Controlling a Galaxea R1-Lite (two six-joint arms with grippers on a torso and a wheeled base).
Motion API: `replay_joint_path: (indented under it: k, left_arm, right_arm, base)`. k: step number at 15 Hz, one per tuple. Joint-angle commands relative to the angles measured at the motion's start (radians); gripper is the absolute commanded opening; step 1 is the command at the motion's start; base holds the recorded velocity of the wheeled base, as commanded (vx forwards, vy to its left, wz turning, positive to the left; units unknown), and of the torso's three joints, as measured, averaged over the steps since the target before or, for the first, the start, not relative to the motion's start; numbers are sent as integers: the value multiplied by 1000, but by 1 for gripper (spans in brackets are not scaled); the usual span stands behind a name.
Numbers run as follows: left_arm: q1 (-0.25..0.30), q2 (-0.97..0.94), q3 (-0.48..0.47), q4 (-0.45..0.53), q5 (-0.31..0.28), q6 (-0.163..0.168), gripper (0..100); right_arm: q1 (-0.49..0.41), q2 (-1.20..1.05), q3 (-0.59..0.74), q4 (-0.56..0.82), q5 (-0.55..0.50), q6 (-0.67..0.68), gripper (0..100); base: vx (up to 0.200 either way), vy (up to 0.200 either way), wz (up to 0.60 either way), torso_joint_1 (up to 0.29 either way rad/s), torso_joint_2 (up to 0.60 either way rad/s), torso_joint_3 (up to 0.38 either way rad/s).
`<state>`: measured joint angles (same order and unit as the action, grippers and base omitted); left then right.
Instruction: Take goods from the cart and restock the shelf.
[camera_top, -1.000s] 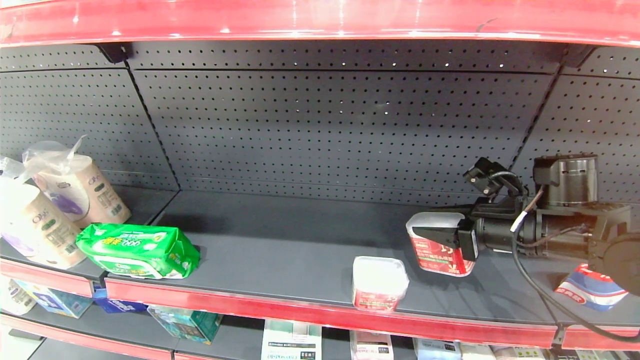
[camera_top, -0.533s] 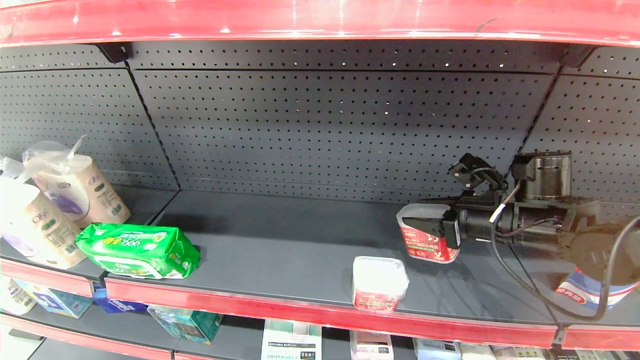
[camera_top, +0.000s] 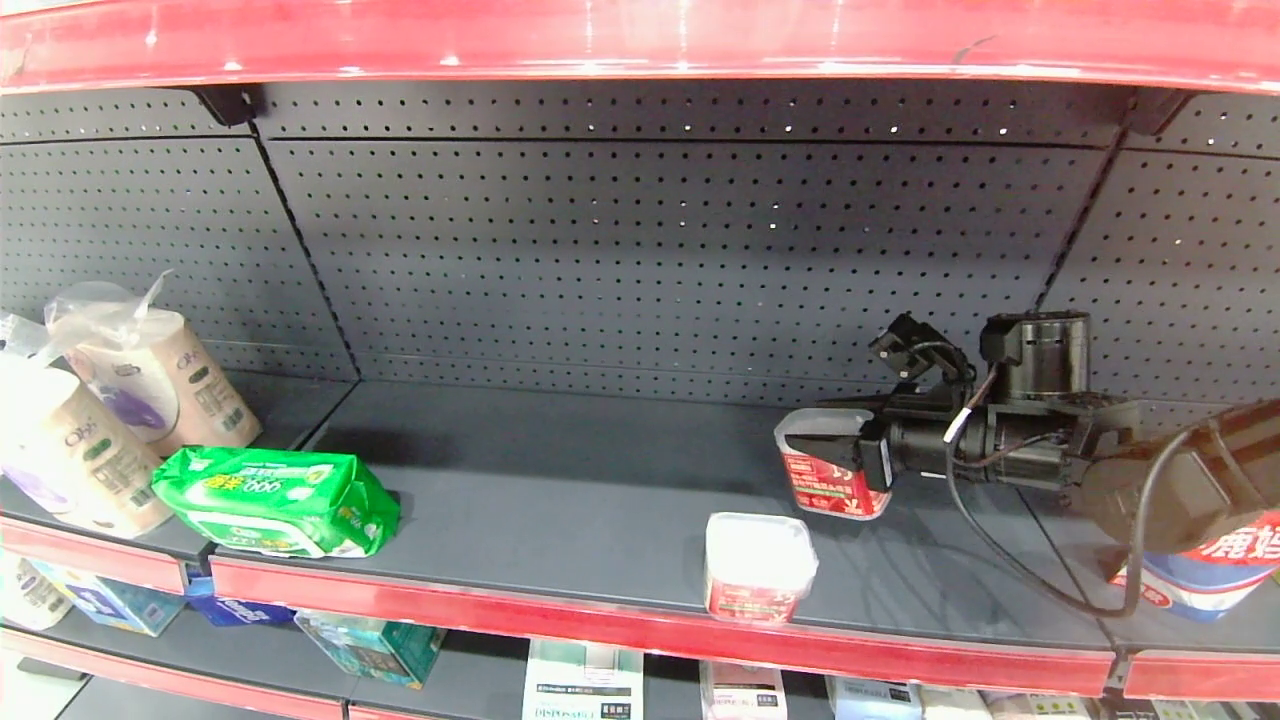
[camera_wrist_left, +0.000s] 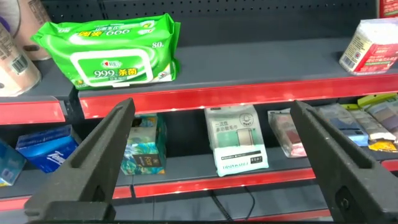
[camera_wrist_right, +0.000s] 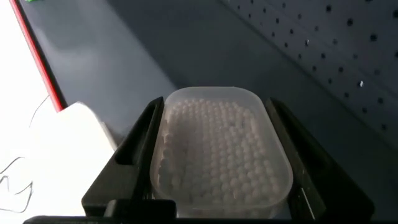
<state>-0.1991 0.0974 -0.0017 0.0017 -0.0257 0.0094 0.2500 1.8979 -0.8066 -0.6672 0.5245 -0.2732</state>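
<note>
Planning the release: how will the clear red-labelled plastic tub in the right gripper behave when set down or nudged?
The clear red-labelled plastic tub looks rigid, undeformed in the right gripper. Probably light: small white balls fill it. Squat, so unlikely to tip.

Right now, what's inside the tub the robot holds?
The tub shows packed small white round tips through its clear top. The right end effector and red label hide the rest.

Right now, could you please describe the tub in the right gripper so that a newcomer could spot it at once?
Look at the grey shelf with the red front lip. Toward its right are two red-labelled tubs; yours is the rear tub, clamped by the right gripper, while the front tub stands free by the lip.
</note>
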Motion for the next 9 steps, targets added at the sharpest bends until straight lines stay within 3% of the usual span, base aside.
replay_joint_path:
  k: [1, 7, 9]
  left_arm:
    - [0, 2, 0, 0, 1, 0, 100]
    - [0, 1, 0, 0, 0, 0, 100]
    - [0, 2, 0, 0, 1, 0, 100]
  right_arm:
    - [0, 56, -36, -26, 6, 0, 0]
    - [6, 106, -45, -64, 62, -11, 0]
    - [6, 148, -54, -147, 88, -17, 0]
  base:
    - [0, 0, 0, 0, 0, 0]
    - [0, 0, 0, 0, 0, 0]
    - [0, 0, 0, 0, 0, 0]
